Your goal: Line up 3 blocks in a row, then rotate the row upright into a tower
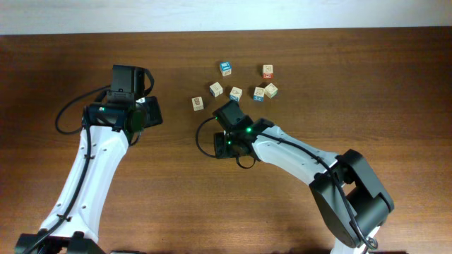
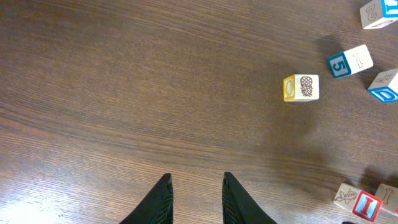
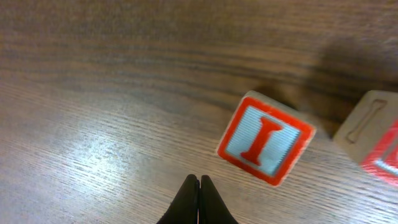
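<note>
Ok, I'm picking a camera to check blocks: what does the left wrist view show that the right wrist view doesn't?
Only left wrist: the pineapple block, the blue 5 block and the left gripper, jaws apart and empty. Only right wrist: the right gripper, shut on nothing. Both: the red I block, apparently the same one, and the wooden table.

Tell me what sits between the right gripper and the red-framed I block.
Only bare tabletop. The right wrist view shows the shut right gripper short of the I block, nothing between.
</note>
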Tool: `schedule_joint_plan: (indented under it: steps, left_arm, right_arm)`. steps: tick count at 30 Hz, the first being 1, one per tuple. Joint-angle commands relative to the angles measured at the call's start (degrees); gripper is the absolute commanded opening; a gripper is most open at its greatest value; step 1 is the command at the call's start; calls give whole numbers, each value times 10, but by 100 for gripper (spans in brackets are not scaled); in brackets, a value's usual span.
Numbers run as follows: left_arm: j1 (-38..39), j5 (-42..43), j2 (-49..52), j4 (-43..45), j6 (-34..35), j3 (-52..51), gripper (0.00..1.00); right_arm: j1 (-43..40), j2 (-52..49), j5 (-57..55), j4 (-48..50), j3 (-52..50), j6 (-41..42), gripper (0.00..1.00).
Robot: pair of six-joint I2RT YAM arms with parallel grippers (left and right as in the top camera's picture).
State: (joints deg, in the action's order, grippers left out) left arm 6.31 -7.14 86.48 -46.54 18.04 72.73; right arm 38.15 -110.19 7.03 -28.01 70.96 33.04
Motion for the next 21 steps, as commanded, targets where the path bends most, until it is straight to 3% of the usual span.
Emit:
schedule_joint_plan:
  steps: [1,13,18,21]
  left_arm:
    - [-5,-19,-2,16,6,14,28]
    - [-9,-19,-2,10,6,14,38]
    - [-9,-20,-2,10,5,14,46]
    - [-14,-60,-2,10,6,14,47]
  right_arm:
    - [2,-27,-17,13,-2,5,4]
    - [0,-40,-103,31,2,5,4]
    - [1,-39,-90,-57,127,-47,4]
    - [1,-40,-117,-49,146,-54,4]
